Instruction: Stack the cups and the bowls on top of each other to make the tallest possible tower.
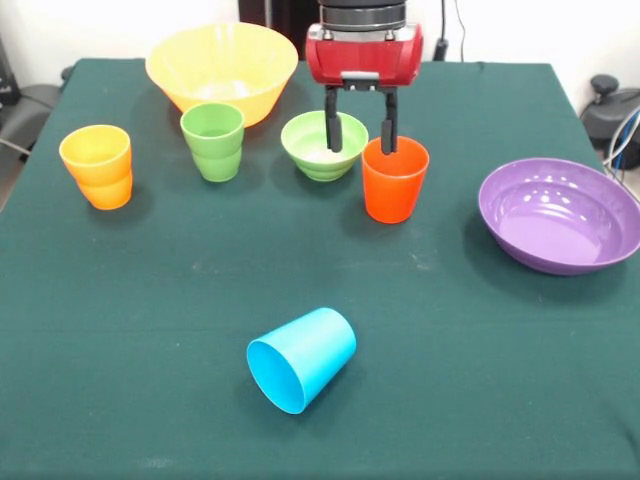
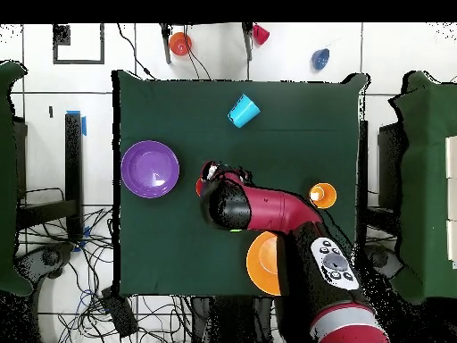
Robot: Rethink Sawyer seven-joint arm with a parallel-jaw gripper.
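Nearest on the green counter (image 1: pixel 120 330), a light blue cup (image 1: pixel 302 358) is lying on its side, empty. Farther back, the hand (image 1: pixel 361 133) is hanging released, both fingers higher than the orange cup's (image 1: pixel 394 180) rim, beside the light green bowl (image 1: pixel 323 146). Behind, green cup (image 1: pixel 213 141), yellow-orange cup (image 1: pixel 97 165), purple bowl (image 1: pixel 560 214) and yellow bowl (image 1: pixel 222 70) are standing empty, unstacked.

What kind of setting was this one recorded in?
Probably a robotics lab: a green-clothed table with plastic cups and bowls set out, loose cables on a tiled floor, and more covered tables alongside.
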